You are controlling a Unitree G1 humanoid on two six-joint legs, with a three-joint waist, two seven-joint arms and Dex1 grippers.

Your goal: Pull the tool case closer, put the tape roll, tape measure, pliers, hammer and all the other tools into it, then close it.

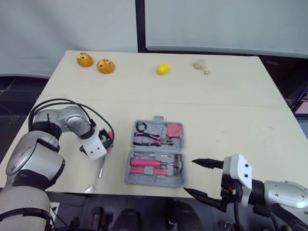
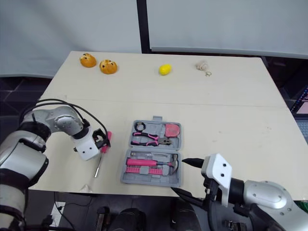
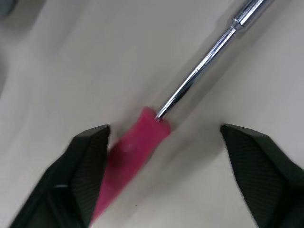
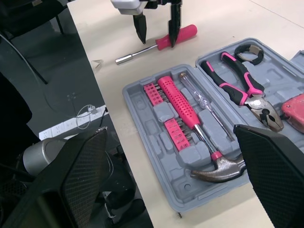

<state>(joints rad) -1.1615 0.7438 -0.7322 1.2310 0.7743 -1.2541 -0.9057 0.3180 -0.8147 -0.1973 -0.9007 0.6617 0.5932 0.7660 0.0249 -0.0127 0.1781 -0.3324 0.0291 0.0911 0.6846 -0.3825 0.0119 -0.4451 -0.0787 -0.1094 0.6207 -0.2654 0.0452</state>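
Observation:
The grey tool case (image 1: 179, 147) lies open near the table's front edge. It holds a black tape roll (image 1: 141, 126), pink-handled pliers (image 1: 150, 139), a pink tape measure (image 1: 174, 130) and a hammer (image 4: 216, 168). A pink-handled screwdriver (image 3: 137, 142) lies on the table left of the case. My left gripper (image 3: 164, 129) is open and straddles its handle, with one finger (image 3: 88, 156) against the pink grip. My right gripper (image 1: 192, 177) is open and empty, hovering at the case's front right corner over the table edge.
Two orange spotted items (image 1: 84, 59) (image 1: 106, 66), a yellow lemon (image 1: 163, 69) and a small beige object (image 1: 200, 64) sit along the far edge. A white scrap (image 1: 89, 189) lies at the front edge, left of the case.

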